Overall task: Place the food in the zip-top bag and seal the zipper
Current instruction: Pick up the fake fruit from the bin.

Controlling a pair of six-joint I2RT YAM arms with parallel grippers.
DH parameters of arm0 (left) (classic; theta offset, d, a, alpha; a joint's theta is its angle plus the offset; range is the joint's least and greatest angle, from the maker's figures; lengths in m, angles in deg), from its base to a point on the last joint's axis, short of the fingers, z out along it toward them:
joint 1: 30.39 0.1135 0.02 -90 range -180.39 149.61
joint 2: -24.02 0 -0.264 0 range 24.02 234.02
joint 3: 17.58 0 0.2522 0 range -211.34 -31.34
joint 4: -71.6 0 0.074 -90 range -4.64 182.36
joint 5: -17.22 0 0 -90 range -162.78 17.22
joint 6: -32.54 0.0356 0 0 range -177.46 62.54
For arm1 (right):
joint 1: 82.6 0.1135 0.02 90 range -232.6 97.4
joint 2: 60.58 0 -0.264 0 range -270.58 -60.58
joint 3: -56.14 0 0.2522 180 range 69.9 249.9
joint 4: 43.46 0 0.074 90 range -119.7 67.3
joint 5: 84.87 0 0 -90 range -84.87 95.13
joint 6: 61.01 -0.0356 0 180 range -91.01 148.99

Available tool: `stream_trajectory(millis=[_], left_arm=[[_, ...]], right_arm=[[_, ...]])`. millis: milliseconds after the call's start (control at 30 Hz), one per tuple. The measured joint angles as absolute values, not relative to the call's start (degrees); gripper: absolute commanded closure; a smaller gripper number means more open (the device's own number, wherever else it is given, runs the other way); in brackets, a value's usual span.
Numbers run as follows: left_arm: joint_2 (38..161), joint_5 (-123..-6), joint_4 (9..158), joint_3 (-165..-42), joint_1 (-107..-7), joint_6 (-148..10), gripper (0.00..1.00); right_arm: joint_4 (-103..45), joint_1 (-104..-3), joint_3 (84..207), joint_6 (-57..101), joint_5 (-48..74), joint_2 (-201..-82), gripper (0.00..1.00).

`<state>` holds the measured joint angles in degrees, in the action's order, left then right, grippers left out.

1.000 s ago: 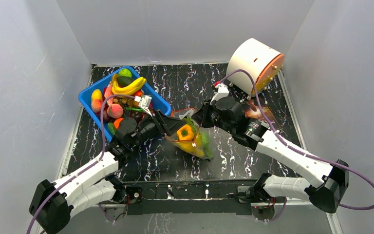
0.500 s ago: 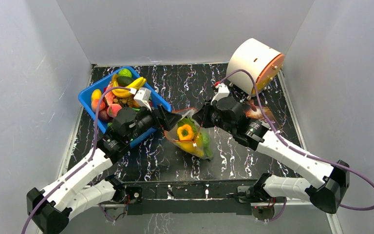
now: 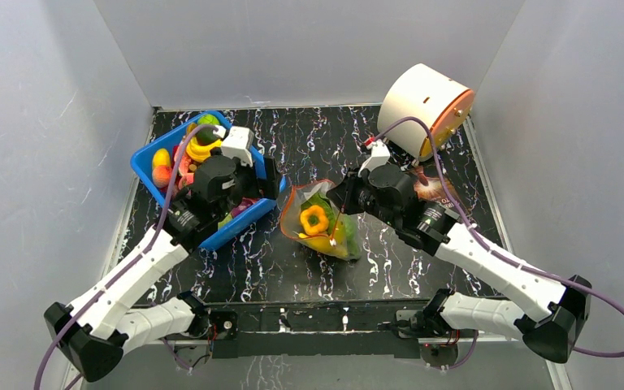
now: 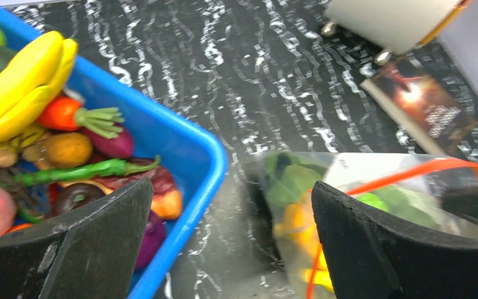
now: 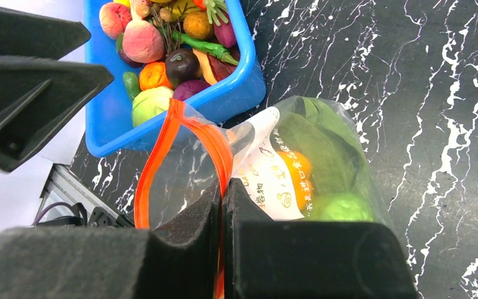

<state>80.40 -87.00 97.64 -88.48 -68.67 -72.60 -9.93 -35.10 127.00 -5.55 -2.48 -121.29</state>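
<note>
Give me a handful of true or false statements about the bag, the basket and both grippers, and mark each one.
1. The right gripper is shut on the zipper of the zip-top bag. True.
2. The left gripper holds a banana. False: it is open and empty, beside the blue basket.
3. The bag's mouth is sealed. False: it gapes open.
4. A yellow-orange bell pepper lies inside the bag. True.
</note>
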Motion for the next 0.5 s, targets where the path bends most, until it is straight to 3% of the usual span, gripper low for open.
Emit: stream_trajectory(millis=[267,500], left_arm=[[84.77,-85.58,102.27,-90.91,-57.28,-69.80,0.02],[84.99,-83.68,102.05,-90.91,-48.13,-67.81,0.20]], right_arm=[[-9.58,-35.10,125.32,-4.48,-2.83,-119.41,1.00],[-9.58,-35.10,124.49,-3.96,-2.81,-118.14,1.00]])
